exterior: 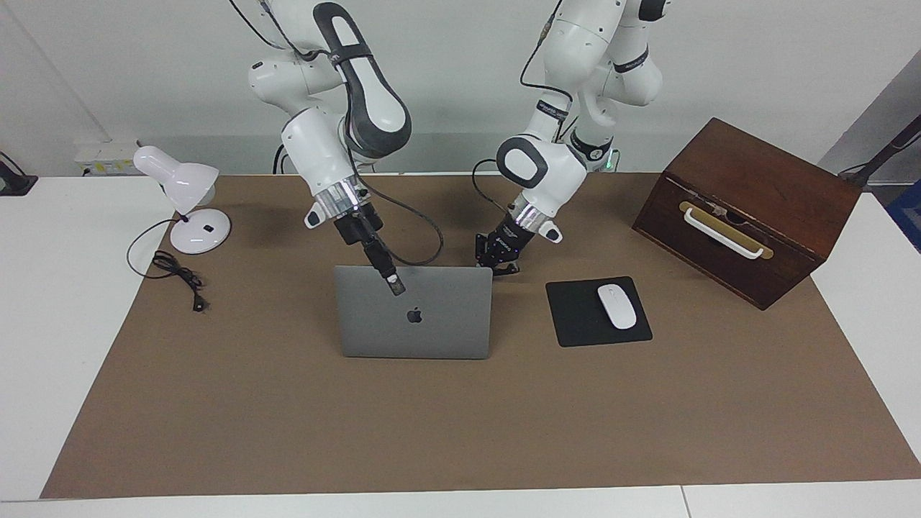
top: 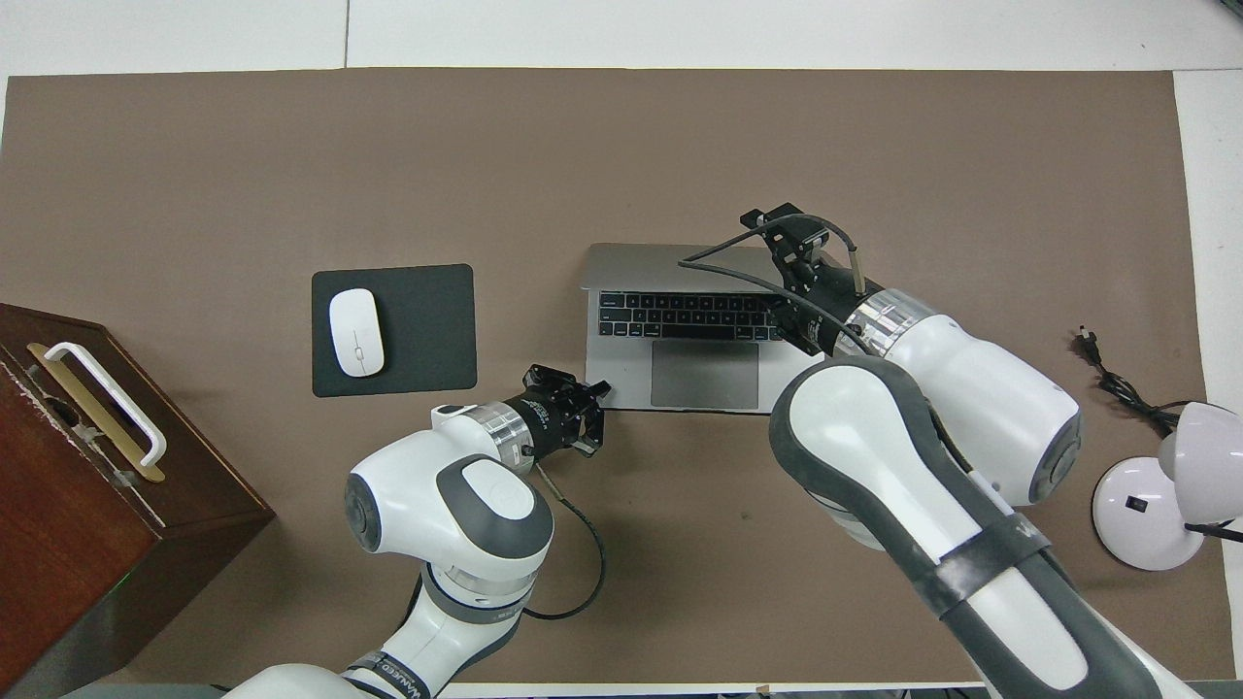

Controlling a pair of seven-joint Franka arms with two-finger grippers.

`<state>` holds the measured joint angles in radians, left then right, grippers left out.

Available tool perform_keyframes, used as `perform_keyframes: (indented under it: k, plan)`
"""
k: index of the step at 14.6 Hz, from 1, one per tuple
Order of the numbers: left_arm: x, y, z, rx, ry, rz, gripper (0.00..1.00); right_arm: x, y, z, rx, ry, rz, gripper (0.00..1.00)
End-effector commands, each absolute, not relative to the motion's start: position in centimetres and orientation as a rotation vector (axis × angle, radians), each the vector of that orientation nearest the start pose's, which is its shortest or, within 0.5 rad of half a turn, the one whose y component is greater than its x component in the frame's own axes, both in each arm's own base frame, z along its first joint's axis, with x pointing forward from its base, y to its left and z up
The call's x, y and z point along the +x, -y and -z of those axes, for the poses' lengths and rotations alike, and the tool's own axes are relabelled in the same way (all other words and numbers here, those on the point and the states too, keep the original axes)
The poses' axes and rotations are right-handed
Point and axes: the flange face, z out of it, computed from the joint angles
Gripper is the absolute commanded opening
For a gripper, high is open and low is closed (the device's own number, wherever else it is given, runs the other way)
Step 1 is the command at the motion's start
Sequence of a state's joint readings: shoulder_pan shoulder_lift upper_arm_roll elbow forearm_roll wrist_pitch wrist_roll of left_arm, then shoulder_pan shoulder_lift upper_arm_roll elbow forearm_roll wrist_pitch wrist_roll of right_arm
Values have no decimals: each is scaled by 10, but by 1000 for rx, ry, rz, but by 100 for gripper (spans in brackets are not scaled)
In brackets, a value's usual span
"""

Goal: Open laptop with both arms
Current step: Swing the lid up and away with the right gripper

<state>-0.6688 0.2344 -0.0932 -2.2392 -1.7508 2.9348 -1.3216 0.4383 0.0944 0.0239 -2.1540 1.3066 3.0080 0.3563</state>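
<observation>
**Laptop lid raised, both grippers at the laptop**

A thin silver-grey metal laptop point(exterior: 415, 312) stands open at the middle of a brown table mat point(exterior: 460, 424). Its lid is roughly upright, smooth and matte, with a dark apple logo facing away from the robots. The black keyboard and grey trackpad face the robots.

The right gripper point(exterior: 393, 285) reaches over the lid's top edge, one slim finger lying against the lid's outer face. Whether it pinches the lid cannot be told. The left gripper point(exterior: 498, 263) sits low at the laptop base's corner nearest the robots, at the left arm's end. Its fingers look parted, seemingly bracing the base.

To finish well, the left gripper should probably keep the base pinned while the right eases the lid back slowly, since smooth metal may slip.

Beside the laptop lies a flat black mouse pad point(exterior: 575, 316).
</observation>
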Motion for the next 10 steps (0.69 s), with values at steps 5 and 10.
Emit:
perform_keyframes:
  k: [5,10]
  plan:
    - [424,314,-239,1084,-2288,541,0,574,-175,-432,-1886,-1207,434,100]
    - [424,314,-239,1084,-2288,541,0,599,-162,-443,-1863,-1192,430,100]
